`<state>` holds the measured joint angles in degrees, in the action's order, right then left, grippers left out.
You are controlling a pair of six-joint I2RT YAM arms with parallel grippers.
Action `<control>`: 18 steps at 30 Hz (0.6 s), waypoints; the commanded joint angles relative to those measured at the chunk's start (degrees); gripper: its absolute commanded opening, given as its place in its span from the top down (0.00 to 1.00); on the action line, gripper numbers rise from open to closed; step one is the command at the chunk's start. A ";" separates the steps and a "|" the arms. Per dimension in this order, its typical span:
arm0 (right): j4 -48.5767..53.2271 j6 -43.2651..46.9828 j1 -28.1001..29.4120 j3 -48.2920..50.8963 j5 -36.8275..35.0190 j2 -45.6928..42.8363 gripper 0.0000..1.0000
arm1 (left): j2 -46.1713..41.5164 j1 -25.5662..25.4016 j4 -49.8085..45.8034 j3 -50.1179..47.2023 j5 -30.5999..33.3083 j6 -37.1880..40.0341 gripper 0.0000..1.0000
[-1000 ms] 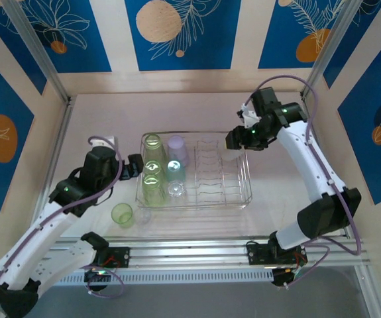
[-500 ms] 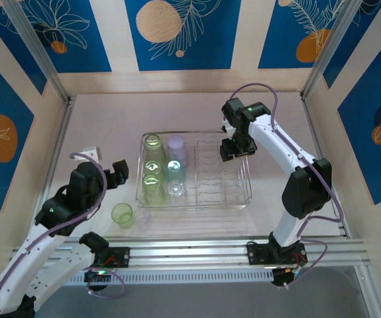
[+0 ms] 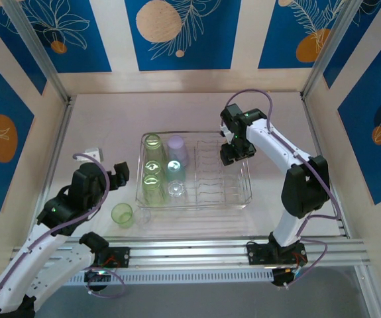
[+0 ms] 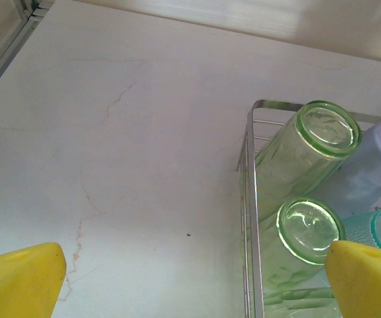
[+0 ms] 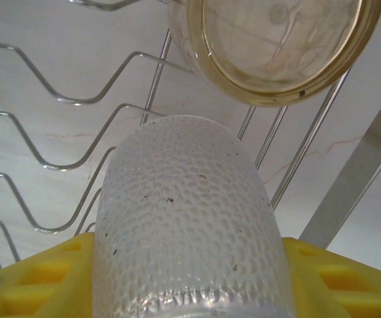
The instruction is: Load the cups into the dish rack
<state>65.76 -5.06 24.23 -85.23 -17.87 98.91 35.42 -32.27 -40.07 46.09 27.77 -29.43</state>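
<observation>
**Right arm has lowered a cup over the rack; left arm has drawn back**

Since a second ago, the right arm has come down lower over the rack's tines. The left arm has pulled away from the rack's left edge, toward the near left.

Nearest the arm bases, two cups wait loose on the table just outside the rack's near-left corner. One is a green cup [image 3: 122, 214], and a clear cup [image 3: 144, 215] stands just beside it. The left gripper [image 3: 119, 173] hovers above and behind them, jaws wide apart and empty.

Further back sits the rack [image 3: 197, 207]. Its left part holds upturned green cups [image 3: 152, 167] in a row, with a lilac cup [image 3: 177, 149], a teal cup [image 3: 175, 169] and another clear one alongside.

Furthest back, the right gripper [image 3: 233, 154] is over the rack's far right part and clamps a dimpled cup [image 5: 183, 218] between its yellow pads. In the wrist view, wire tines [image 5: 57, 99] lie below that cup. An amber cup [image 5: 283, 46] lies just beyond it, already in the rack.

The step in hand looks like placing the dimpled cup. Next, the right arm would need to lower it between the tines, clear of the amber cup, then let go. The two loose cups are left for later.
</observation>
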 commanded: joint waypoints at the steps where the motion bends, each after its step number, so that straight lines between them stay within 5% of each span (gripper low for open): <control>1: -3.33 1.96 0.12 1.18 -1.02 0.26 1.00 | -0.17 0.09 0.17 -0.82 0.95 0.65 0.00; 18: -9.24 4.68 0.73 3.66 -4.60 4.54 1.00 | -0.48 0.02 -0.44 -1.26 0.64 -0.18 0.00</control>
<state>59.79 -1.56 25.15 -82.78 -20.51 101.91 35.40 -32.27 -39.94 45.34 27.75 -29.50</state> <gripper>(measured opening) 0.568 0.997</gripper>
